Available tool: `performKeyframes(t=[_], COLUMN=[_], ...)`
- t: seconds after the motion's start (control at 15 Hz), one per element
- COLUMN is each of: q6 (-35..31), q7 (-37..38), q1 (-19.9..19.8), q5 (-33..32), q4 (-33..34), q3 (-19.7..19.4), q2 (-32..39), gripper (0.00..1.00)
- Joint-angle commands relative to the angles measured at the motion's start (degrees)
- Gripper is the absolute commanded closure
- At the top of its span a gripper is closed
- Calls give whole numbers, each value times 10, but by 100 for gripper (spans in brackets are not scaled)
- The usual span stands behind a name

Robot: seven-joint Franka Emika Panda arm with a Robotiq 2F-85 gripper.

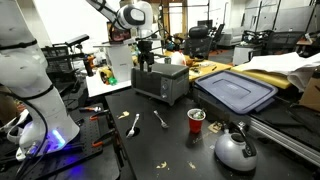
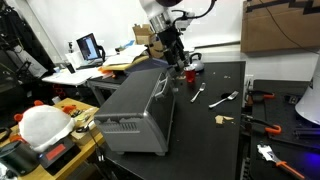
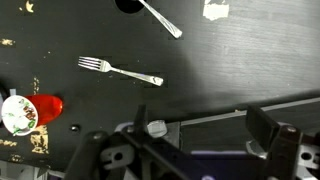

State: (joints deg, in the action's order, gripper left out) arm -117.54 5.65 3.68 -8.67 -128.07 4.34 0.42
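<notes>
In an exterior view the arm [image 1: 118, 12] is hanging the jaws just above the toaster oven [image 1: 160, 82]. The jaws are standing wide apart and gripping nothing. The toaster oven is sitting on the black worktop [image 1: 170, 150]. In front of it a spoon [image 1: 133, 124] and a fork [image 1: 160, 119] are lying side by side, apart from each other. A red cup [image 1: 197, 120] is standing near the fork. A kettle [image 1: 236, 150] is sitting close to the cup, and a blue lid [image 1: 237, 92] is lying beside the oven.

In an exterior view the jaws are hovering over the far end of the toaster oven [image 2: 140, 110]; can't tell if they are touching it. The spoon [image 2: 197, 95] and fork [image 2: 222, 99] are lying beside the oven, with the red cup [image 2: 188, 74] standing just past the fork, near the jaws.

In the wrist view the jaws are showing at the bottom edge, spread and empty. The fork [image 3: 120, 71] is lying mid-frame on the worktop [image 3: 250, 60], the spoon [image 3: 158, 17] is above it, and the red cup [image 3: 30, 110] is standing at the left.
</notes>
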Motion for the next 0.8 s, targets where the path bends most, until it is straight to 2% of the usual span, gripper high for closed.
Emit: performKeyframes(t=[0.0,0.47,0.73], q6=[-22,-60,-87], q7=[-14,-10,-8], q1=[0,0,-5], q5=[-55,-121,-128], q4=[-3,3,13], q3=[-4,-13,-21], q2=[22,56,74], gripper=[0,0,0])
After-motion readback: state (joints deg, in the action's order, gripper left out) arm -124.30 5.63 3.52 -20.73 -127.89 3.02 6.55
